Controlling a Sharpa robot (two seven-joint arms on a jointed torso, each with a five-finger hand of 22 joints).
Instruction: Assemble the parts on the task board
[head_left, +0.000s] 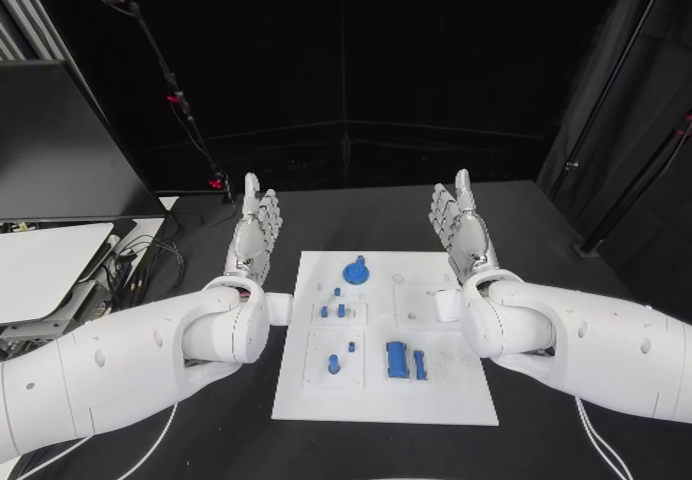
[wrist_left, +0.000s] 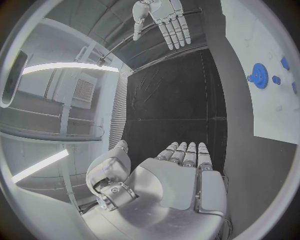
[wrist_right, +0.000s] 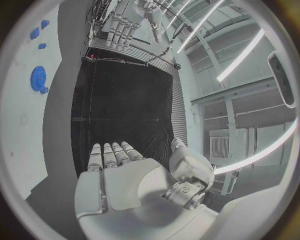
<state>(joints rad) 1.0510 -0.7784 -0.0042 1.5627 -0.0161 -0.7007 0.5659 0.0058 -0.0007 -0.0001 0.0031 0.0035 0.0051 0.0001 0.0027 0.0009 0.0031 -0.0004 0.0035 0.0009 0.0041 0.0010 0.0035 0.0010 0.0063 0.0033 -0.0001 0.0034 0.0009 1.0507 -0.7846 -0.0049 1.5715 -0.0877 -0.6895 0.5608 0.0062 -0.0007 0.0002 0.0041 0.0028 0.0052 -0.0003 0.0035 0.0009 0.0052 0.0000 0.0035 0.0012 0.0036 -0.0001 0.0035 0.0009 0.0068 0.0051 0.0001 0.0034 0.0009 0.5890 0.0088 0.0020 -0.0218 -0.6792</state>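
The white task board (head_left: 433, 400) lies in the middle of the black table, between my two arms. A blue gear (head_left: 356, 270) sits near its far edge, seen also as the gear (wrist_left: 259, 76) and the gear (wrist_right: 39, 80) from the wrists. Small blue pegs (head_left: 335, 310) stand at its middle left, and two blue blocks (head_left: 397, 360) lie in its near part. My left hand (head_left: 255, 235) is held flat with fingers straight, just left of the board, holding nothing. My right hand (head_left: 462, 232) mirrors it beside the board's right far corner, also with nothing in it.
A dark monitor (head_left: 58, 150) and a white surface (head_left: 43, 265) with cables stand off the table's left side. White cables (head_left: 159, 440) trail along the table near my left arm. Bare black tabletop (head_left: 361, 215) stretches beyond the board.
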